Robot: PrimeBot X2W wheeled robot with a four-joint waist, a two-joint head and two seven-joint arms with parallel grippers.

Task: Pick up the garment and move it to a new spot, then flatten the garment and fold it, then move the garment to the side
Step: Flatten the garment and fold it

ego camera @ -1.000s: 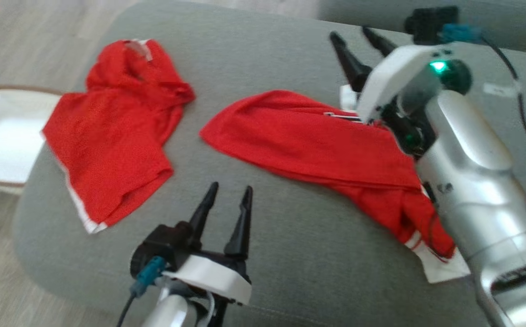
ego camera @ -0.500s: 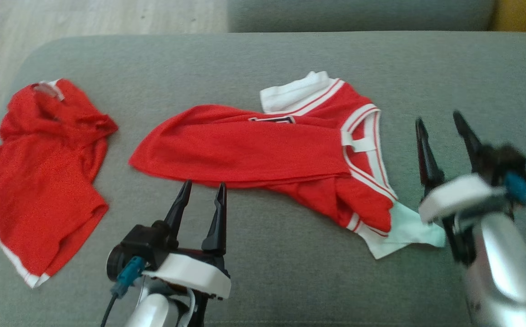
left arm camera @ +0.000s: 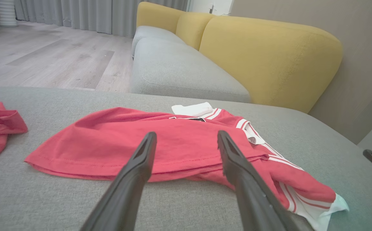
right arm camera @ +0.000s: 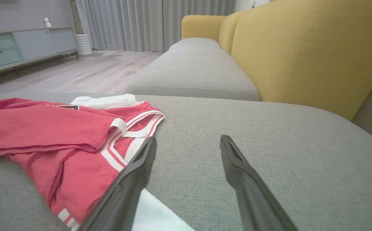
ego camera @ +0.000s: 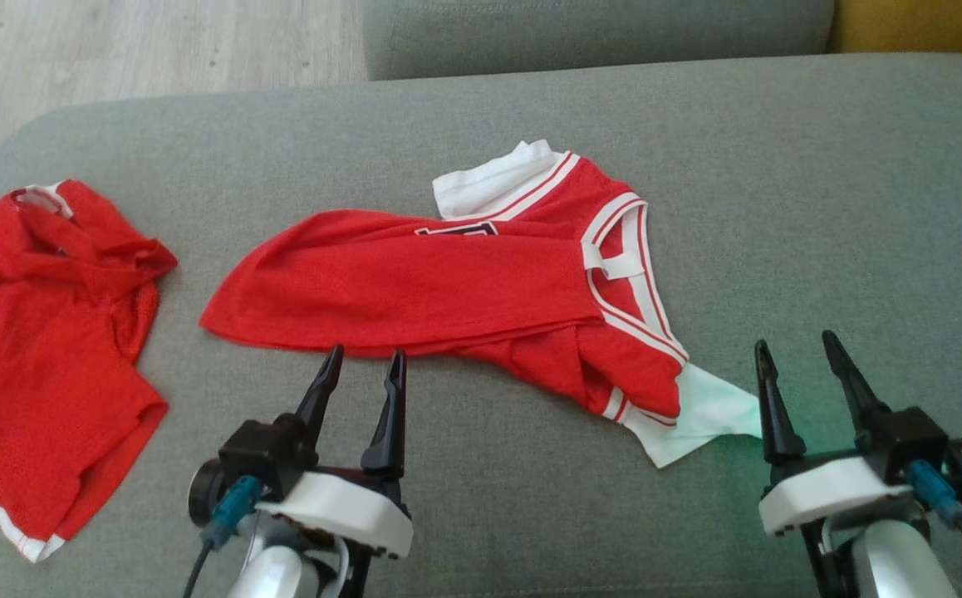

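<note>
Standing beyond garment, right wrist: cabinet

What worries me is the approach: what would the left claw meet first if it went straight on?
Most likely the jersey: the open left claw points at its near red edge, just ahead. Its height above the fabric is unclear.

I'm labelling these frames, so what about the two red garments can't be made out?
Jersey chest print: head view, folded red fabric covers most of it.
Second red garment: head view, cut off by the left edge.
Neck label text: left wrist view, too small to read.
</note>
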